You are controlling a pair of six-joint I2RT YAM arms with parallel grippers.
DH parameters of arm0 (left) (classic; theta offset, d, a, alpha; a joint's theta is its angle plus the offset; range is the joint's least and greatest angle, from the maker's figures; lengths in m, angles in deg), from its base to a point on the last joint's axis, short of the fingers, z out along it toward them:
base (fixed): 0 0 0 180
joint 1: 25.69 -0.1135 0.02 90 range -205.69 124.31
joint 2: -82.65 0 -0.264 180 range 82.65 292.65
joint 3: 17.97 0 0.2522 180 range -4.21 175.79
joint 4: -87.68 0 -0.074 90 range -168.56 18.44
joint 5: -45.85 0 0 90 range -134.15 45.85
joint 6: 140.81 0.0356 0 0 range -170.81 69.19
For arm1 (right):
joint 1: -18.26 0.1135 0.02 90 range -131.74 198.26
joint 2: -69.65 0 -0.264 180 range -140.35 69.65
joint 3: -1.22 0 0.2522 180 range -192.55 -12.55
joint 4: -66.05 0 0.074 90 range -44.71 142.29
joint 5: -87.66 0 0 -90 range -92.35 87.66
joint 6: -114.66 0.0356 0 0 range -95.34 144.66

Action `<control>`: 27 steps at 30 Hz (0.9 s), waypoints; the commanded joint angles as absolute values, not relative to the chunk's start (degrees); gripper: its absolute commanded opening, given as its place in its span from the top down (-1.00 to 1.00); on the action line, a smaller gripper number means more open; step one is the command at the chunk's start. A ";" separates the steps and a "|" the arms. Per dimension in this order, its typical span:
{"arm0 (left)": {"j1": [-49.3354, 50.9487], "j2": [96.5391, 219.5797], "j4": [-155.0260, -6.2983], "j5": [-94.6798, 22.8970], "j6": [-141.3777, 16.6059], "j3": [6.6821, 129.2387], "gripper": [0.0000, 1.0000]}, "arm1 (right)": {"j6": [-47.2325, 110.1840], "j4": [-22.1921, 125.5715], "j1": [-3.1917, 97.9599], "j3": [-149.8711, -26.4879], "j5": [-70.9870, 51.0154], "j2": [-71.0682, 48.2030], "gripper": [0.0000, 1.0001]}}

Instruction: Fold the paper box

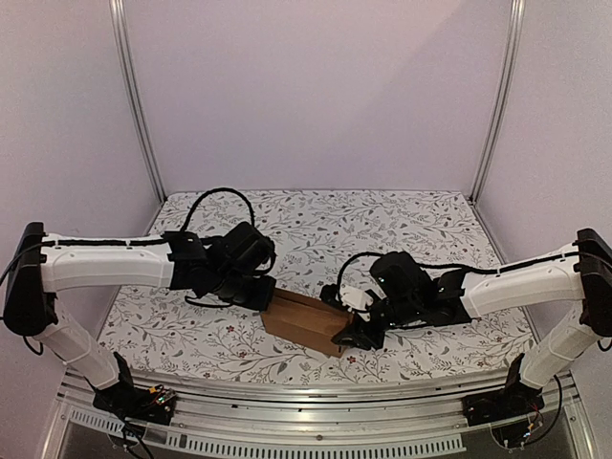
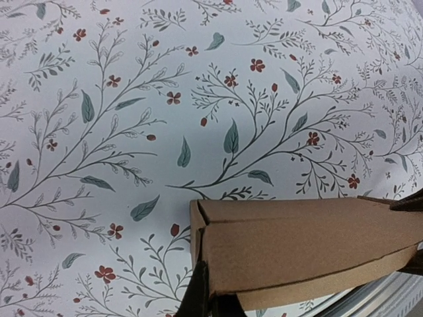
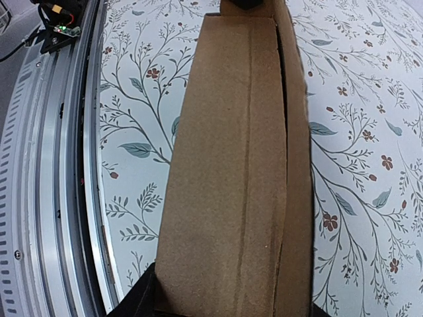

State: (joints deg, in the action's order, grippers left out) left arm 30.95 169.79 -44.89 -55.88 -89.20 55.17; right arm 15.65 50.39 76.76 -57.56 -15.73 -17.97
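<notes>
Pinching the left end of the paper box [image 1: 308, 321], the left pincer [image 1: 260, 298] is clenched tight on a cardboard edge, its dark fingers [image 2: 197, 294] at the box's corner, seemingly to anchor that end. The box lies between both arms on the floral desk [image 1: 382, 225] near its front edge, already a slim rectangular shape. At the right end, the right pincer [image 1: 354, 330] grasps the box across its width, probably to hold the walls square while a flap closes.
</notes>
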 commanded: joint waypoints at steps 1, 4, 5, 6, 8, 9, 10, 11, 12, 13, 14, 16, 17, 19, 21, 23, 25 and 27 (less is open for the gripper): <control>32.40 174.25 -32.65 -53.14 -90.39 51.24 1.00 | 18.32 47.33 76.95 -57.55 -14.56 -18.36 0.42; 32.57 174.34 -32.76 -53.42 -90.57 51.16 1.00 | 18.53 47.39 77.02 -57.50 -14.90 -17.74 0.35; 32.57 174.47 -32.79 -53.47 -90.61 51.16 1.00 | 18.56 47.42 77.05 -57.46 -14.98 -17.51 0.31; 32.54 174.48 -32.84 -53.46 -90.53 51.21 1.00 | 18.59 47.47 77.06 -57.46 -15.04 -17.27 0.27; 32.58 174.71 -32.86 -53.42 -90.51 51.38 1.00 | 18.60 47.57 77.13 -57.54 -15.06 -16.79 0.21; 32.58 174.91 -32.86 -53.46 -90.45 51.42 1.00 | 18.64 47.59 77.08 -57.53 -15.07 -16.69 0.17; 32.63 175.06 -32.90 -53.42 -90.46 51.55 1.00 | 18.68 47.69 77.06 -57.48 -15.09 -16.50 0.12; 32.59 175.28 -32.94 -53.33 -90.38 51.64 1.00 | 18.79 47.88 77.11 -57.46 -15.08 -16.42 0.07; 32.58 175.40 -32.99 -53.31 -90.44 51.75 1.00 | 18.82 47.93 77.07 -57.41 -15.09 -16.27 0.04; 32.59 175.53 -32.95 -53.33 -90.37 51.82 1.00 | 18.92 47.98 77.07 -57.38 -14.98 -16.11 0.00; 32.62 175.61 -32.94 -53.31 -90.34 51.93 1.00 | 19.01 48.07 77.07 -57.30 -14.86 -15.97 -0.03; 32.58 175.78 -32.93 -53.27 -90.26 52.20 1.00 | 19.12 48.16 77.06 -57.28 -14.53 -15.58 -0.07; 32.68 175.88 -32.89 -53.27 -90.11 52.36 1.00 | 19.19 48.12 77.06 -57.28 -14.28 -15.21 -0.08; 32.66 176.12 -32.75 -53.12 -90.01 52.63 1.00 | 19.30 48.17 77.08 -57.24 -13.77 -14.56 -0.13; 32.69 176.32 -32.60 -53.27 -89.92 52.89 1.00 | 19.30 48.09 77.07 -57.24 -13.46 -13.92 -0.17; 32.68 176.54 -32.32 -53.42 -89.75 53.21 1.00 | 19.30 48.07 77.11 -57.44 -13.27 -13.39 -0.19; 32.67 176.71 -32.01 -53.49 -89.70 53.56 1.00 | 19.46 48.00 77.06 -57.54 -13.00 -12.50 -0.21; 32.67 176.95 -31.68 -53.60 -89.73 53.91 1.00 | 19.77 47.73 77.12 -57.75 -12.78 -10.99 -0.23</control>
State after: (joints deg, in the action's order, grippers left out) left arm 31.43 172.32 -44.19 -58.41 -89.44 56.78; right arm 18.60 48.93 76.76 -57.54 -14.05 -14.25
